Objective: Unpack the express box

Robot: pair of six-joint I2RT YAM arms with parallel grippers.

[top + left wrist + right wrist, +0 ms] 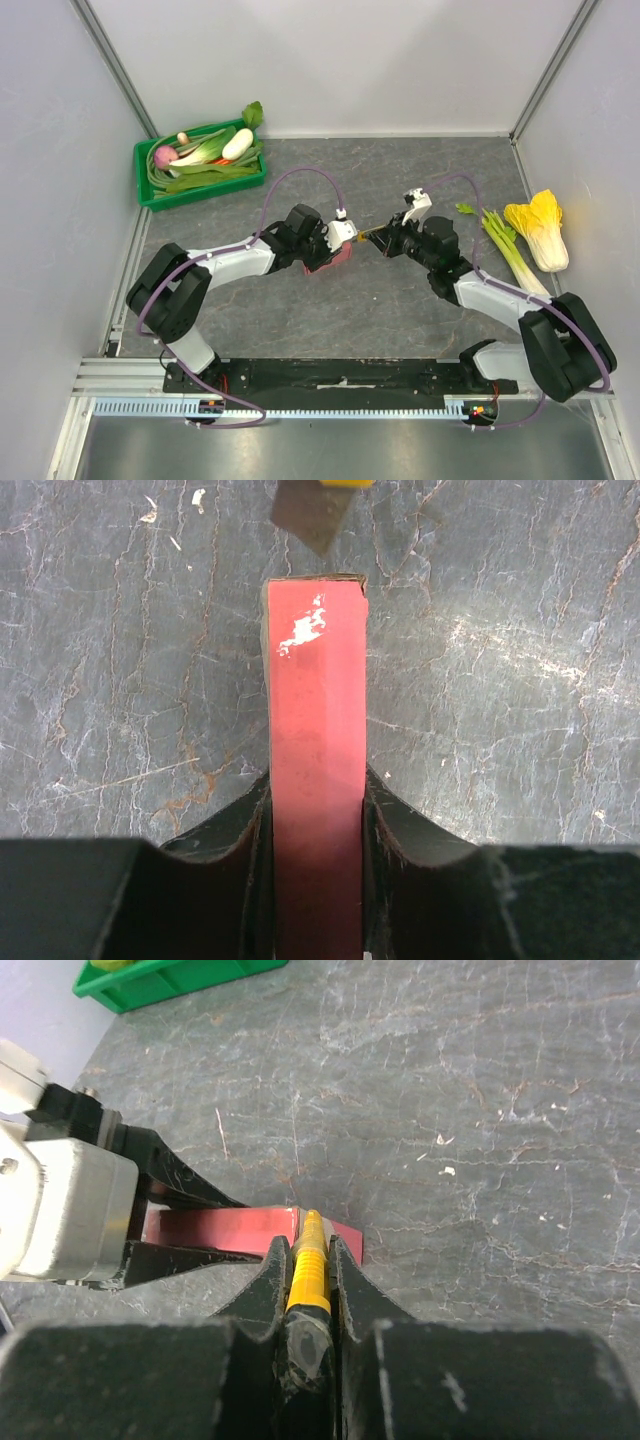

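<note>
Your left claw (316, 778) is clamped on the pink box (315, 680), right claw (309, 1245) is pinching a yellow cutter (308, 1282), blade just beside the box's free end

I work in a robot lab's test cell. Plain white panels (330, 60) set in aluminium posts (115, 67) wall in my grey marbled surface (380, 320). Well to the right of the green crate (205, 188) of vegetables lie a loose napa cabbage (540, 228) and celery (510, 250). Nearer me than the crate runs a slotted aluminium rail (300, 409).
</note>
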